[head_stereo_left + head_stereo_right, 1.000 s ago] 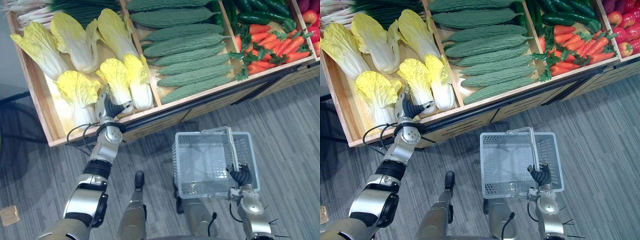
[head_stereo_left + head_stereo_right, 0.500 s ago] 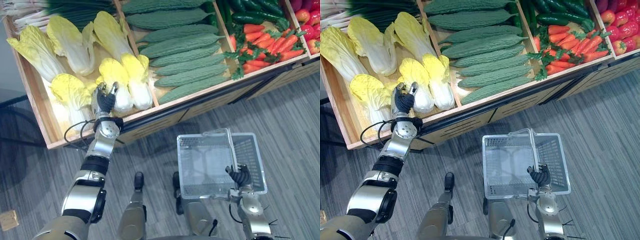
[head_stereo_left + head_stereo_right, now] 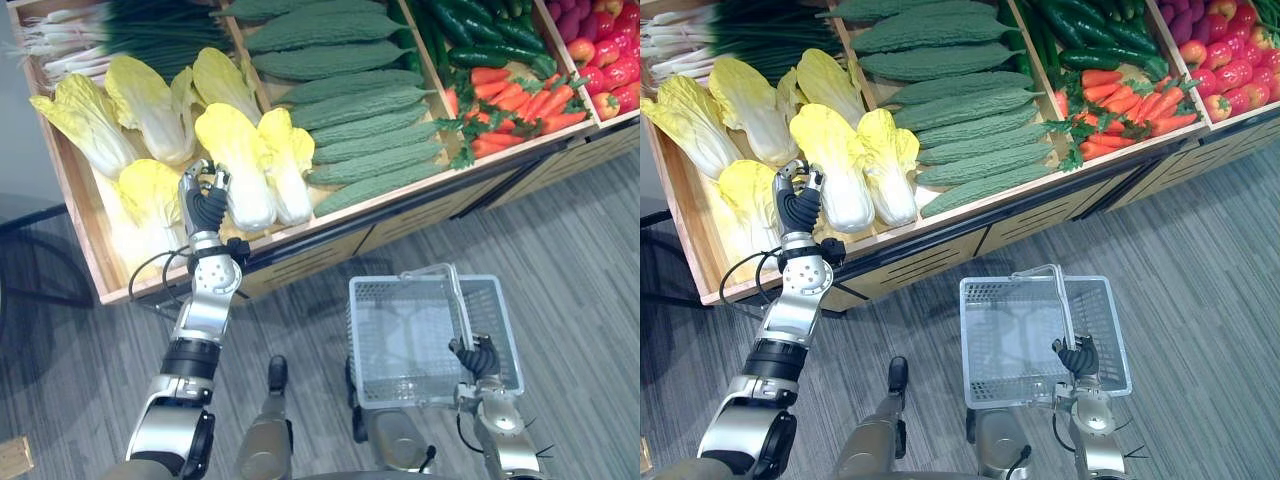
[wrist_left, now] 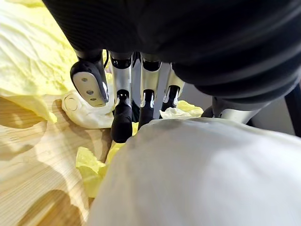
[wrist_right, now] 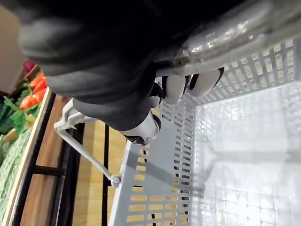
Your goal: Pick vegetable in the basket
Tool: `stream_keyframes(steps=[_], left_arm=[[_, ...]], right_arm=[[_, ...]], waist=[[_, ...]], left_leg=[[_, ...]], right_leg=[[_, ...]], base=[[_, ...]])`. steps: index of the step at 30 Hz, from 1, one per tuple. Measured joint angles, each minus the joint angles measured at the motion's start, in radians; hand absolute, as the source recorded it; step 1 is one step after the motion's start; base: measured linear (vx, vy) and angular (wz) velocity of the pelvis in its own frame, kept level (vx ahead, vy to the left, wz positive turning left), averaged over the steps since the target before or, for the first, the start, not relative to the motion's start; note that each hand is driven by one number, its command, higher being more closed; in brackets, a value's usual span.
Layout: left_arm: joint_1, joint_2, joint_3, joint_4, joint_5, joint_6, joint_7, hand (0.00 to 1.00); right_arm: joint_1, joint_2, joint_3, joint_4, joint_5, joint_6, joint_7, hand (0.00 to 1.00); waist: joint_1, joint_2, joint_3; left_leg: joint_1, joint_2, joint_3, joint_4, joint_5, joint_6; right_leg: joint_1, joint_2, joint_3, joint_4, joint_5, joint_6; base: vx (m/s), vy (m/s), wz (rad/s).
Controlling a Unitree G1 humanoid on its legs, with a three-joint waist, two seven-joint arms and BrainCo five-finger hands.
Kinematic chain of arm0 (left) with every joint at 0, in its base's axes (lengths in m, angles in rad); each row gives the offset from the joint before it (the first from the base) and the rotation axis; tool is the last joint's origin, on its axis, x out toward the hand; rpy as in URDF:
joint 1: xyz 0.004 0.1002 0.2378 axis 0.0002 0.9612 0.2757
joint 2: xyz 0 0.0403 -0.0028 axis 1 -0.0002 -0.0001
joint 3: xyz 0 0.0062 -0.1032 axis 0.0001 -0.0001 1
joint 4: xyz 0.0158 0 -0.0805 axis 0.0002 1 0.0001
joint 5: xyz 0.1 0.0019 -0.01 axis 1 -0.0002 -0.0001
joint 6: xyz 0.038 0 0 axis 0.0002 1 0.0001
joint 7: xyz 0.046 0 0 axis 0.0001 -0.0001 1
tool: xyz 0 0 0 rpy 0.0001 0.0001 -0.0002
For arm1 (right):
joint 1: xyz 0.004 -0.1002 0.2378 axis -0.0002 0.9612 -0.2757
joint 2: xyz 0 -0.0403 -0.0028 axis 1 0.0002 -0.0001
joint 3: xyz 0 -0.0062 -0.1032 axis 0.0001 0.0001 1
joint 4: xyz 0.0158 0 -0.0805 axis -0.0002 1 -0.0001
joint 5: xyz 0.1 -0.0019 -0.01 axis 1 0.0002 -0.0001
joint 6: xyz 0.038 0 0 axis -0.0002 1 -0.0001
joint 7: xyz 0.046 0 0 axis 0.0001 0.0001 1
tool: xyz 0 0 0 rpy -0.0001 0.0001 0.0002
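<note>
Now, left hand (image 3: pixel 205 205) sits low in the cabbage bay of the wooden crate (image 3: pixel 78 215). Its fingers (image 4: pixel 123 115) reach out nearly straight with the thumb set apart, and they hold the napa cabbage. The dark tips rest among loose yellow leaves. A pale, rounded stalk end lies close under the palm in the left wrist view, most likely that of the napa cabbage (image 3: pixel 236 165). From the head camera, the hand lies between this cabbage and a second head (image 3: pixel 150 192) on its left, just beside both. Firm contact with the second cannot be confirmed.

Handling, as judged:
- The cabbage is bulky, with most of its weight toward the white base.
- The base looks dense and stiff, while the yellow top is soft and would likely crease or tear if pinched.
- The smooth ribs may slide against metal fingers.
- Best hold is a wide wrap round the lower white part, fingers on one flank and thumb opposite. Avoid the leaf tips.
- Lift it level so the leafy end does not droop.

Right hand (image 3: pixel 478 358) has its fingers curled round the handle (image 3: pixel 462 310) of the basket (image 3: pixel 400 282). The basket hangs empty over the floor (image 3: pixel 580 220) in front of the crate, well apart from the cabbage.
</note>
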Motion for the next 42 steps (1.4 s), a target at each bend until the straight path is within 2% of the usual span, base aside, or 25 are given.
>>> stream_keyframes(steps=[6,10,18,21,26,27,28,30,31,32,33,34,35,36,37,38,39,42], left_arm=[[0.098,-0.035,0.023,-0.088,0.017,-0.008,0.002,1.00],[0.169,-0.058,0.025,-0.157,0.017,-0.041,0.002,1.00],[0.287,-0.092,0.049,-0.304,0.018,-0.054,0.007,1.00],[0.316,-0.104,0.052,-0.337,0.007,-0.082,0.001,1.00],[0.373,-0.134,0.020,-0.389,-0.119,-0.131,-0.004,1.00],[0.394,-0.149,0.002,-0.395,-0.203,-0.151,-0.020,1.00],[0.397,-0.157,0.000,-0.396,-0.235,-0.155,-0.034,1.00],[0.407,-0.164,-0.023,-0.396,-0.273,-0.161,-0.063,1.00],[0.409,-0.165,-0.033,-0.396,-0.305,-0.162,-0.090,1.00],[0.410,-0.165,-0.040,-0.396,-0.317,-0.162,-0.100,1.00],[0.410,-0.166,-0.041,-0.396,-0.345,-0.165,-0.119,1.00],[0.411,-0.166,-0.047,-0.396,-0.371,-0.170,-0.136,1.00],[0.411,-0.162,-0.054,-0.395,-0.379,-0.170,-0.141,1.00],[0.410,-0.165,-0.078,-0.393,-0.388,-0.169,-0.159,1.00],[0.410,-0.172,-0.097,-0.389,-0.396,-0.169,-0.169,1.00],[0.408,-0.189,-0.159,-0.382,-0.409,-0.169,-0.196,1.00],[0.403,-0.193,-0.186,-0.377,-0.409,-0.170,-0.205,1.00],[0.350,-0.221,-0.306,-0.285,-0.427,-0.168,-0.246,1.00]], right_arm=[[0.034,0.009,-0.008,0.000,-0.011,0.001,0.001,1.00],[0.052,0.009,-0.011,0.000,-0.018,0.001,0.009,1.00],[0.073,0.010,-0.020,0.000,-0.018,0.001,0.019,1.00],[0.082,0.010,-0.023,0.000,-0.018,0.002,0.020,1.00],[0.078,0.010,-0.023,0.000,-0.018,0.011,0.019,1.00],[0.063,0.012,-0.023,-0.001,-0.018,0.019,0.016,1.00],[0.053,0.012,-0.023,-0.002,-0.018,0.021,0.014,1.00],[0.033,0.013,-0.023,-0.010,-0.019,0.043,0.014,1.00],[0.024,0.017,-0.018,-0.040,-0.022,0.058,0.010,1.00],[0.019,0.017,-0.013,-0.048,-0.026,0.059,0.009,1.00],[0.006,0.018,0.002,-0.065,-0.031,0.061,0.005,1.00],[-0.014,0.018,0.026,-0.089,-0.038,0.061,-0.003,1.00],[-0.025,0.019,0.038,-0.103,-0.041,0.062,-0.004,1.00],[-0.038,0.017,0.064,-0.140,-0.046,0.063,-0.004,1.00],[-0.045,0.014,0.073,-0.156,-0.046,0.063,-0.003,1.00],[-0.069,0.004,0.103,-0.184,-0.045,0.063,-0.004,1.00],[-0.078,-0.003,0.119,-0.196,-0.045,0.063,-0.003,1.00],[-0.141,-0.039,0.207,-0.230,-0.026,0.063,-0.001,1.00]], waist=[[0.002,0.022,-0.051],[0.002,0.041,-0.100],[0.005,0.053,-0.137],[0.004,0.054,-0.144],[0.007,0.054,-0.162],[0.013,0.053,-0.163],[0.022,0.054,-0.163],[0.024,0.057,-0.162],[0.027,0.065,-0.162],[0.027,0.068,-0.163],[0.028,0.069,-0.164],[0.031,0.068,-0.164],[0.031,0.069,-0.165],[0.027,0.068,-0.166],[0.027,0.077,-0.166],[0.027,0.095,-0.171],[0.027,0.101,-0.174],[0.027,0.115,-0.169]], left_leg=[[0.013,-0.001,-0.003,0.000,-0.001,-0.002],[0.019,0.001,-0.001,0.000,-0.008,-0.007],[0.065,0.010,0.033,0.000,-0.027,0.000],[0.086,0.009,0.054,0.000,-0.032,0.003],[0.126,0.008,0.128,0.001,-0.061,0.010],[0.141,0.009,0.188,0.021,-0.087,0.013],[0.138,0.012,0.230,0.056,-0.114,0.016],[0.137,0.028,0.293,0.112,-0.154,0.022],[0.133,0.057,0.346,0.170,-0.190,0.023],[0.134,0.072,0.368,0.189,-0.205,0.021],[0.140,0.097,0.409,0.223,-0.234,0.012],[0.154,0.115,0.457,0.249,-0.257,-0.004],[0.162,0.124,0.478,0.258,-0.267,-0.013],[0.179,0.138,0.515,0.272,-0.281,-0.025],[0.189,0.149,0.529,0.279,-0.288,-0.031],[0.208,0.180,0.550,0.297,-0.298,-0.039],[0.210,0.194,0.555,0.313,-0.302,-0.044],[0.193,0.290,0.531,0.554,-0.299,-0.038]], right_leg=[[0.023,0.001,-0.011,-0.007,0.000,0.000],[0.032,0.003,-0.010,-0.017,0.000,0.000],[0.070,0.005,0.034,-0.046,0.011,0.012],[0.088,0.008,0.050,-0.056,0.015,0.012],[0.097,0.013,0.124,-0.067,0.031,0.014],[0.090,0.019,0.179,-0.063,0.038,0.020],[0.079,0.019,0.200,-0.069,0.034,0.024],[0.077,-0.010,0.085,-0.075,0.017,-0.005],[0.068,-0.045,-0.098,-0.048,-0.010,-0.061],[0.066,-0.063,-0.183,-0.031,-0.020,-0.077],[0.066,-0.098,-0.336,0.001,-0.028,-0.095],[0.067,-0.121,-0.441,0.029,-0.020,-0.105],[0.066,-0.123,-0.461,0.040,-0.010,-0.107],[0.064,-0.114,-0.440,0.039,0.034,-0.063],[0.064,-0.099,-0.422,0.036,0.039,-0.048],[0.065,-0.064,-0.387,0.034,0.035,-0.053],[0.066,-0.050,-0.376,0.034,0.030,-0.055],[0.125,0.007,-0.302,0.017,0.008,-0.076]], base=[[0.02,-0.006,0.05],[0.00,-0.008,-0.02],[0.01,-0.008,-0.15],[0.01,-0.007,-0.21],[0.02,0.016,-0.50],[0.00,0.043,-1.11],[-0.02,0.055,-1.36],[-0.01,0.035,-1.04],[0.03,0.015,-0.93],[0.07,0.002,-1.21],[0.11,-0.016,-1.26],[0.12,-0.017,-1.34],[0.14,-0.039,-1.27],[0.11,-0.049,-0.90],[0.19,-0.130,-1.10],[0.16,-0.129,-0.84],[0.23,-0.199,-0.92],[0.13,-0.126,-0.67]])
